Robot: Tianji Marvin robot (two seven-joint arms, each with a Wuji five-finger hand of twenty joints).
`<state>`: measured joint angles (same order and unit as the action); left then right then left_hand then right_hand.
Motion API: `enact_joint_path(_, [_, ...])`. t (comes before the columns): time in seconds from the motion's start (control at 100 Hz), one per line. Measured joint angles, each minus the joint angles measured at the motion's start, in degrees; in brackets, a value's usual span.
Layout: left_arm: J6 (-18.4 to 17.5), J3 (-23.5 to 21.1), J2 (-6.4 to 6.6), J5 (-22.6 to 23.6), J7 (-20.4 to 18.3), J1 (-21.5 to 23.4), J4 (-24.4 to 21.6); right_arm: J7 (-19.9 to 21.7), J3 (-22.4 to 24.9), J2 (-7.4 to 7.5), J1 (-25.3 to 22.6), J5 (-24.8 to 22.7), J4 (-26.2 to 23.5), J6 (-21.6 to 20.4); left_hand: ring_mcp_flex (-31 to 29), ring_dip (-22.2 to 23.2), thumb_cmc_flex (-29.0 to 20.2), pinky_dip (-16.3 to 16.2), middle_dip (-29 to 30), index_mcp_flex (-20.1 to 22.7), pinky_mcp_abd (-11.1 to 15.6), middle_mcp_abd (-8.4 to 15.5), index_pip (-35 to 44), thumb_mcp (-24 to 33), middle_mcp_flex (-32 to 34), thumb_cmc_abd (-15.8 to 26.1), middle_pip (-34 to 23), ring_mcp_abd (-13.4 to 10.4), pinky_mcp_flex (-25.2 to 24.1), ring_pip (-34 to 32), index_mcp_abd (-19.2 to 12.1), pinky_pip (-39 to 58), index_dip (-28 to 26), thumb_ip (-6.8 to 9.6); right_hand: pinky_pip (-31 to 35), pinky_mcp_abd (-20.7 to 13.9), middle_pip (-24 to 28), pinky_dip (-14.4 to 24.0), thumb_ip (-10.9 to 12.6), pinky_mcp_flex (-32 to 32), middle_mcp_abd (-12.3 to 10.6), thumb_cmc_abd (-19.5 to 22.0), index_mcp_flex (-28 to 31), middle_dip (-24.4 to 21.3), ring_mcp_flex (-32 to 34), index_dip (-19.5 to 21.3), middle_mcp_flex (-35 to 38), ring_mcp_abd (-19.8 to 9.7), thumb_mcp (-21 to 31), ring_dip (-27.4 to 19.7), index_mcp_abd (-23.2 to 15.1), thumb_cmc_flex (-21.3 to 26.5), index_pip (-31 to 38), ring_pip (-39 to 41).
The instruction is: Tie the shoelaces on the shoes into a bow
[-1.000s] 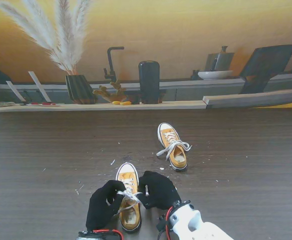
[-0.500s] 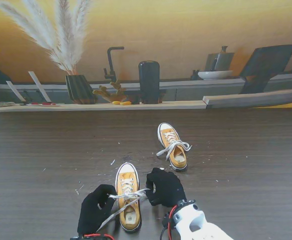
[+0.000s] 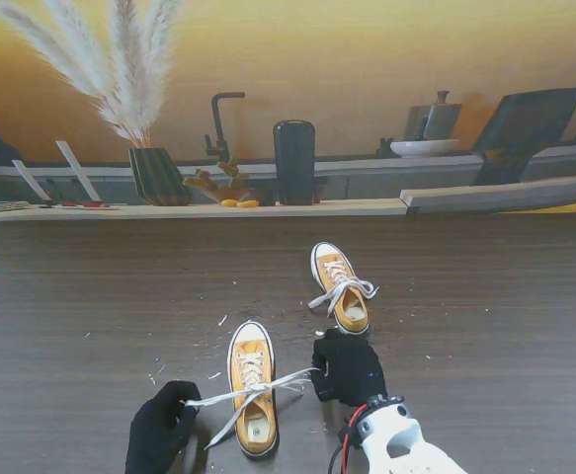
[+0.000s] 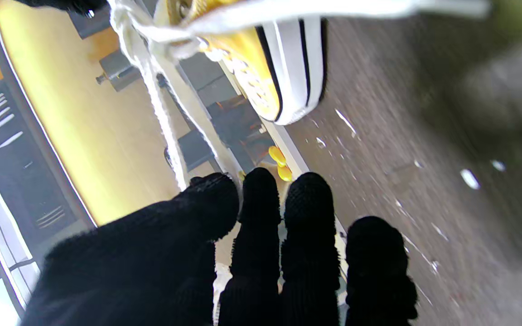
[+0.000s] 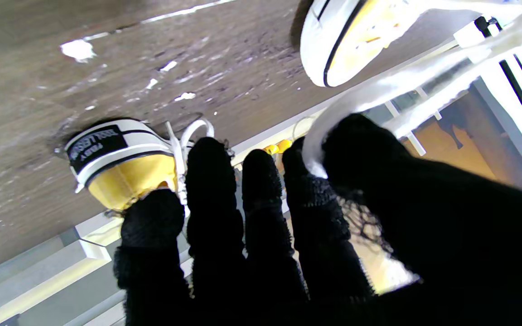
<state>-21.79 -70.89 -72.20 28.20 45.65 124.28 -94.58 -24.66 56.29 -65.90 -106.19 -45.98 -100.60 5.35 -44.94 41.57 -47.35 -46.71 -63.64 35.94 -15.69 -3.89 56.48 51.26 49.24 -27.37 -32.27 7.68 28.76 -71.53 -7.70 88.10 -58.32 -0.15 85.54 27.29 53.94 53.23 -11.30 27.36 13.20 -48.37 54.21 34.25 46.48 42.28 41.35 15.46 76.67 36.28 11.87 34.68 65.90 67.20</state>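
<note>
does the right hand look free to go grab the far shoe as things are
Probably not yet. The right hand sits just short of the far shoe with bare table between, but it is pinching a lace of the near shoe and would have to let go first.

You have a yellow canvas low-top sneaker with white rubber toe cap and white flat laces between both black knit-gloved robot hands. Beyond the right robot hand, a matching yellow sneaker. The dark brown woodgrain tabletop carries white flecks.
</note>
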Motion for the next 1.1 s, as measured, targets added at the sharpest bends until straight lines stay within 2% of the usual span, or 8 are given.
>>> enact_joint_path(0.35, [2.9,-2.0,-0.97,0.4,4.8,0.2,0.9,-0.5,1.4,-0.15,-0.1,0.2,1.5,1.6,0.0,0.0,0.0,0.0,-0.1,0.0,0.0,-0.1,0.5,0.0,0.0,-0.4,0.0,0.2,0.1,0.0,0.0,0.0,0.0,0.02,-0.5,0.0,0.0,-0.2,0.0,-0.4,0.0,1.2,-0.6,0.0,0.0,0.0,-0.6,0.0,-1.2,0.0,-0.3,0.0,-0.2,-0.5])
enact_joint_path(0.45, [4.5,-1.9,-1.01,0.8,6.3,0.2,1.0,-0.8,1.7,-0.18,-0.2,0.3,1.7,1.5,0.0,0.0,0.0,0.0,-0.1,-1.2,0.0,-0.2,0.4,-2.0,-0.4,-0.6,1.1,0.5,0.1,0.0,0.0,-0.7,5.2,0.05,-1.1,0.0,-0.3,-0.7,0.0,-0.6,0.0,2.1,-0.8,0.0,0.0,0.0,-0.6,0.5,-2.5,0.0,-1.5,0.1,-1.7,-1.1])
enact_joint_path(0.55, [4.7,-1.9,-1.03,2.4,7.5,0.2,1.3,-0.6,2.9,-0.27,-0.8,1.4,1.8,-1.4,5.0,0.0,4.4,-0.5,11.8,-12.3,0.0,-0.3,-14.1,-12.5,-10.9,4.8,-0.1,0.8,-3.9,3.9,3.1,-3.4,20.6,7.94,-6.8,1.3,-4.6,-3.9,0.1,-4.0,0.0,3.1,-8.8,-2.0,-2.1,-7.1,-4.6,1.9,-3.0,-2.2,-3.4,-0.1,-9.8,-8.5])
enact_joint_path(0.6, [4.7,-1.9,-0.93,3.4,7.2,0.3,1.2,0.4,4.0,-0.30,-1.4,2.2,1.7,-4.0,8.8,0.0,5.8,-0.8,18.9,-16.3,0.0,-0.3,-21.2,-16.2,-16.3,6.3,-0.2,0.8,-7.1,7.4,5.1,-5.7,26.5,10.18,-11.0,1.5,-6.8,-7.3,4.1,-6.8,0.0,5.7,-10.7,-4.7,-4.0,-8.1,-7.3,2.1,-4.0,-4.3,-3.4,-3.3,-20.6,-14.5])
enact_joint_path(0.66, [4.8,-1.9,-0.65,4.7,6.9,0.8,0.6,1.4,5.3,-0.24,-2.3,2.4,1.3,-6.2,12.8,0.0,6.1,-1.3,22.7,-19.2,0.0,-0.3,-26.0,-17.5,-21.0,6.2,1.1,0.8,-10.8,11.4,6.8,-8.2,30.8,10.21,-16.9,1.5,-9.6,-11.6,6.9,-10.0,-0.1,8.4,-13.7,-7.5,-6.4,-8.1,-10.1,2.5,-6.9,-7.2,-3.4,-5.7,-32.0,-21.8])
enact_joint_path(0.78, [5.7,-1.8,0.12,8.9,7.3,1.9,-0.8,1.8,7.6,0.09,-4.4,0.7,0.1,-9.0,19.9,0.0,6.1,-1.4,27.2,-23.0,0.0,-0.3,-31.0,-18.9,-28.7,6.1,6.2,0.8,-18.0,19.8,7.9,-12.6,35.1,10.21,-26.2,1.5,-14.8,-17.4,7.0,-14.7,-0.5,9.0,-18.5,-12.3,-9.9,-11.4,-13.8,2.8,-15.9,-12.9,-3.0,-5.8,-40.4,-36.4])
enact_joint_path(0.94, [8.3,-1.7,1.14,14.4,8.8,3.9,-3.7,5.5,12.5,0.53,-7.5,1.1,-1.7,-14.4,25.3,0.0,6.1,-0.8,30.8,-24.7,0.0,-0.3,-33.6,-19.5,-34.1,5.0,11.0,0.6,-23.3,27.8,8.5,-17.3,36.4,10.21,-33.5,0.6,-17.3,-21.2,4.9,-17.7,-1.0,7.7,-21.2,-14.9,-12.6,-15.1,-15.4,2.8,-19.5,-15.9,-2.6,-7.7,-42.7,-45.6])
enact_joint_path(1.1, [13.9,0.8,3.08,19.9,9.3,4.3,-6.6,6.7,15.8,0.48,-8.8,8.5,-2.0,-17.6,28.7,-1.3,6.1,0.8,32.0,-24.4,0.1,-0.3,-34.1,-19.9,-34.6,5.2,12.4,0.8,-26.2,34.4,8.5,-23.3,36.5,10.21,-36.3,0.0,-17.4,-22.3,4.5,-19.2,-1.1,8.9,-21.2,-14.9,-13.4,-15.7,-15.4,2.8,-22.3,-17.1,-2.6,-8.6,-42.7,-48.7])
